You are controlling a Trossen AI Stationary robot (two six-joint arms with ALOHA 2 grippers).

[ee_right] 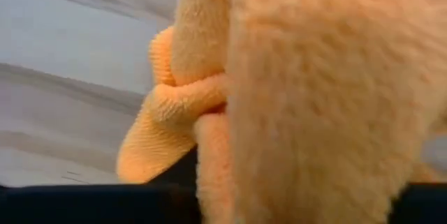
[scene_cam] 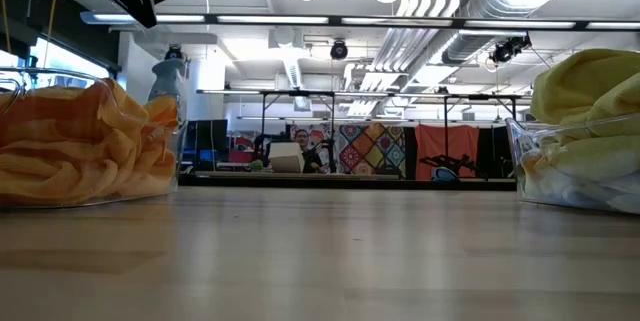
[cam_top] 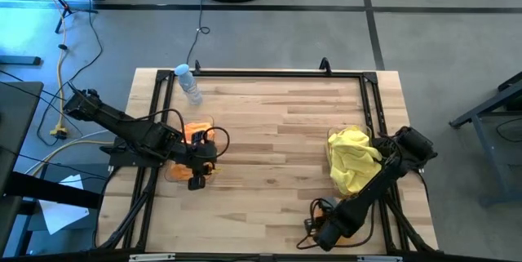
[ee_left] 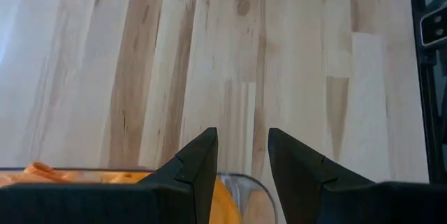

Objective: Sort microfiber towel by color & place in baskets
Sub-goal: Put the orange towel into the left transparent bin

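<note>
A fuzzy orange microfiber towel fills the right wrist view; the right gripper's (cam_top: 383,157) grip cannot be told. The left gripper (ee_left: 242,161), parted and empty, hovers over the clear plastic basket (cam_top: 183,144) of orange towels (scene_cam: 80,146).

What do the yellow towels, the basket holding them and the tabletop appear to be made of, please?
Yellow towels: soft, fuzzy microfiber-like cloth, with visible folds in the high view. Basket: clear, glossy plastic, contents showing through. Tabletop: pale wood planks, visible grain, apparently smooth finish.
</note>
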